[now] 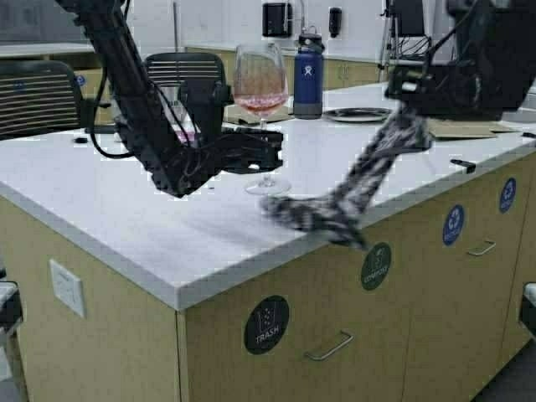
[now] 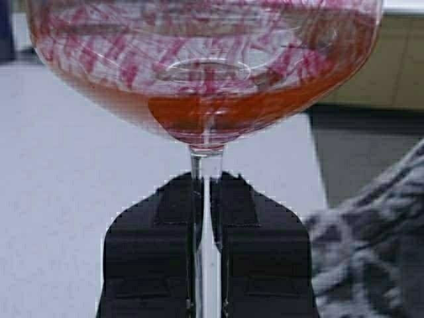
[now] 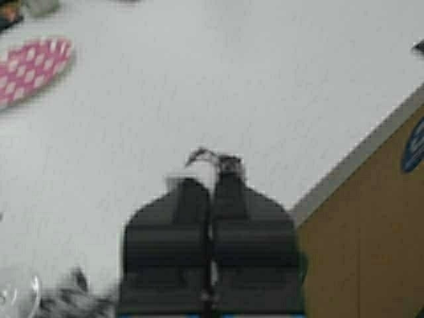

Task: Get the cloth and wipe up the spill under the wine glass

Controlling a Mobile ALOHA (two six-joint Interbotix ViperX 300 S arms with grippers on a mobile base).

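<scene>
The wine glass [image 1: 260,84], clear with a pink-tinted bowl and red liquid, stands at the counter's middle. My left gripper [image 1: 272,151] is shut on its thin stem [image 2: 207,218], below the bowl [image 2: 205,66]. The foot [image 1: 268,186] is at or just above the white counter [image 1: 126,209]. My right gripper [image 1: 408,107] is raised to the right and shut on a corner of the cloth [image 1: 352,193], black and grey print. The cloth hangs down and its lower end lies on the counter's front edge, right of the foot. It also shows in the left wrist view [image 2: 371,252] and the right wrist view [image 3: 212,159].
A dark blue bottle [image 1: 308,75] and a dark plate [image 1: 358,115] stand behind the glass. A pink dotted item [image 3: 30,66] lies on the counter. Chairs [image 1: 38,96] stand at the far left. The counter's front edge [image 1: 251,268] runs above drawers with handles.
</scene>
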